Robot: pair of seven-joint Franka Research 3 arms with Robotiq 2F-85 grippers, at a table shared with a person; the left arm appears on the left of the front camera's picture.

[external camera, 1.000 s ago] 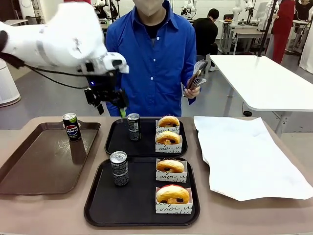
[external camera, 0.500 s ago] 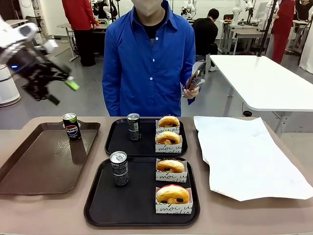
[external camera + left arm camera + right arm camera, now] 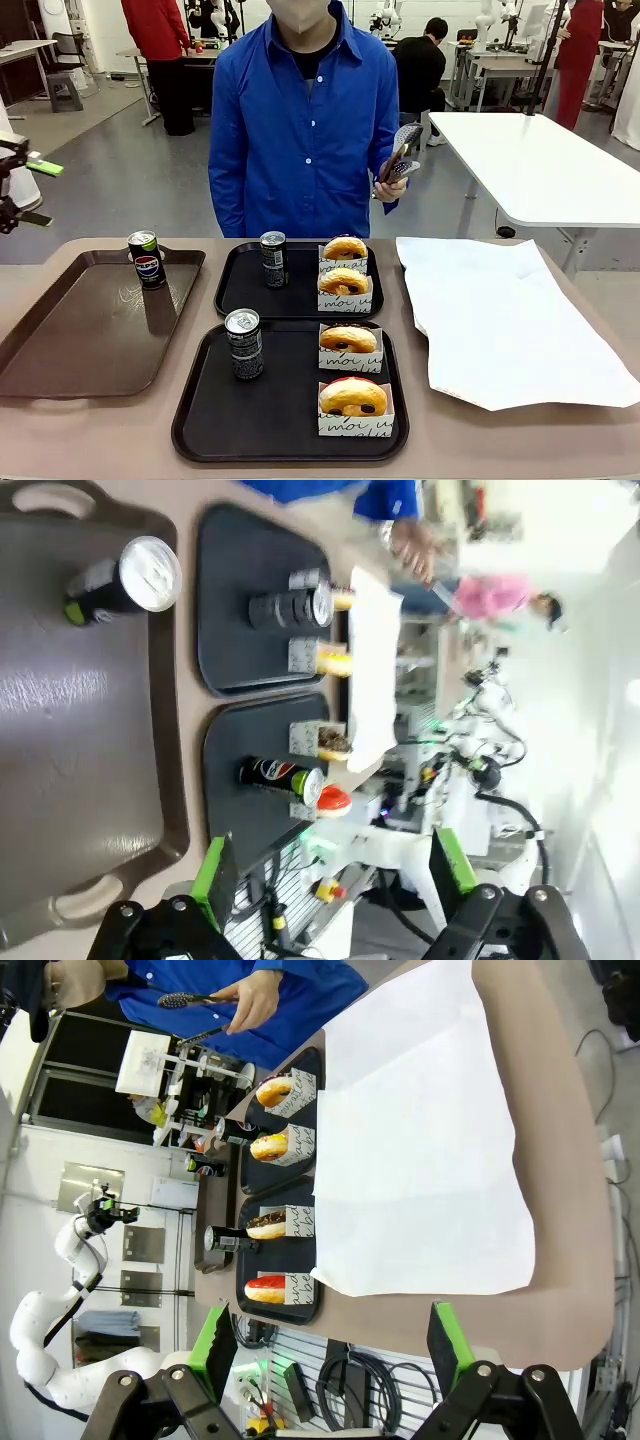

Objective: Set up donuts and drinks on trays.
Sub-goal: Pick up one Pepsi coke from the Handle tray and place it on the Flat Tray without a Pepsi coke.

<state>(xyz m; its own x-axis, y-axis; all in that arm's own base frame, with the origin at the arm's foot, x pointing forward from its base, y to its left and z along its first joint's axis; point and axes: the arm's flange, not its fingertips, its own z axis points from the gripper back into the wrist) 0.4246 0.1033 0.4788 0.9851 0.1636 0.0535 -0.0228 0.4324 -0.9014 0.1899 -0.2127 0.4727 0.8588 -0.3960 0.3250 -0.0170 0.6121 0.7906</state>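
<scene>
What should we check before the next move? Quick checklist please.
1. Near black tray has one drink, two donuts: ok.
2. Far black tray has one drink, two donuts: ok.
3. All cans upright: ok.
4. Left gripper open, empty: ok.
5. Right gripper open, empty: ok.
6. Pepsi can on the brown tray: cannot tell if it's needed.

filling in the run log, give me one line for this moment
near black tray: one can, two donuts | far black tray: one can, two donuts | left claw: open, empty | right claw: open, empty
</scene>
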